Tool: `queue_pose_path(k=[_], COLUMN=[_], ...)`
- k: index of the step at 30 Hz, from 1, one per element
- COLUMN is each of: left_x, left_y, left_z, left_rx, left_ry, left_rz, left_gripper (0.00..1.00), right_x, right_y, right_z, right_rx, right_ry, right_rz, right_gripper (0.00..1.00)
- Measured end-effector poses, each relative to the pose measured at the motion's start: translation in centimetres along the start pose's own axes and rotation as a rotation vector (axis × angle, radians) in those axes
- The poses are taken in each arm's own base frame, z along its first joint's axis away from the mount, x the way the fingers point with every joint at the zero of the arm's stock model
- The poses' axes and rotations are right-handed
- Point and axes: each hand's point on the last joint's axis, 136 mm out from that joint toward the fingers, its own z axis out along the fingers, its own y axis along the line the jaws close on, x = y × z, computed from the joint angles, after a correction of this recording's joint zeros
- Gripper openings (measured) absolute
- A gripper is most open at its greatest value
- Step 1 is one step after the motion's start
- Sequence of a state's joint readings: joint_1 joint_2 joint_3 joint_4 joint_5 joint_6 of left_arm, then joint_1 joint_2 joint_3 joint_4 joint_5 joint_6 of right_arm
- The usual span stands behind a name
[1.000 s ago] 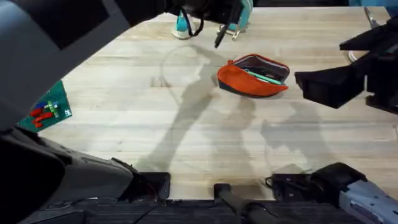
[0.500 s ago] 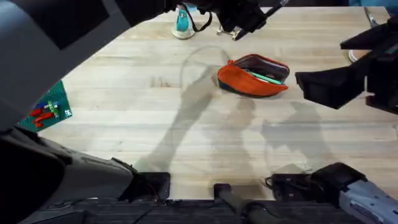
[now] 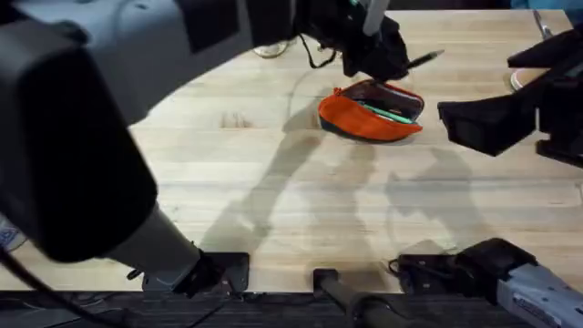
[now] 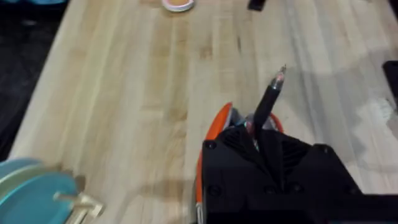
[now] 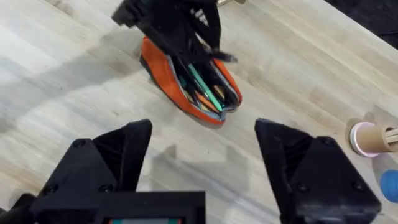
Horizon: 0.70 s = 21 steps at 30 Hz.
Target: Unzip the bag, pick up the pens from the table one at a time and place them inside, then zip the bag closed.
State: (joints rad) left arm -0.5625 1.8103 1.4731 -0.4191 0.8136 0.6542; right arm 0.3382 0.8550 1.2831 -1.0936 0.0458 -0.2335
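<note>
L gripper [image 3: 387, 55] jaws clamp slim black pen [image 4: 268, 102] above open orange fabric bag [image 3: 371, 113]; R gripper [image 5: 202, 155] jaws spread wide

The bag [image 3: 371, 113] lies open on the table [image 3: 273, 182], toward its far side and right of the middle. A pen [image 5: 200, 81] lies inside it, along its length. The left gripper [image 3: 372, 53] hangs just behind and above the bag, its fingers [image 4: 239, 152] closed on a second pen [image 4: 268, 102], which sticks out past them to the right over the bag's far edge. The right gripper [image 5: 202, 155] hovers to the bag's right, apart from it, its fingers [image 5: 297, 162] spread wide with the bag ahead of them. A cup [image 5: 367, 138] stands on the table beyond the right fingers.
</note>
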Motion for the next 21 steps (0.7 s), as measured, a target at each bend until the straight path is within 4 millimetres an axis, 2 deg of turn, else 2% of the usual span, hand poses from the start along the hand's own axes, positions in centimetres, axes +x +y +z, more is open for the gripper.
queue_pose_path(k=[7, 12, 21], left_x=[0.4, 1.5, 5.3], left_y=[-1.3, -1.6, -1.1], left_z=[2.0, 2.4, 2.2], left_rx=[0.066, 0.081, 0.018], left_ry=[-0.005, 0.023, 0.196], left_rz=[0.001, -0.027, -0.054], left_gripper=[0.041, 0.041, 0.041], right_x=[0.0, -0.1, -1.1], right_y=[-0.1, -0.1, -0.3], right_z=[0.0, 0.0, 0.0], right_rx=[0.003, 0.004, 0.014], right_ry=[0.001, -0.003, -0.045], right_rz=[0.000, 0.000, -0.002], right_gripper=[0.996, 0.996, 0.997])
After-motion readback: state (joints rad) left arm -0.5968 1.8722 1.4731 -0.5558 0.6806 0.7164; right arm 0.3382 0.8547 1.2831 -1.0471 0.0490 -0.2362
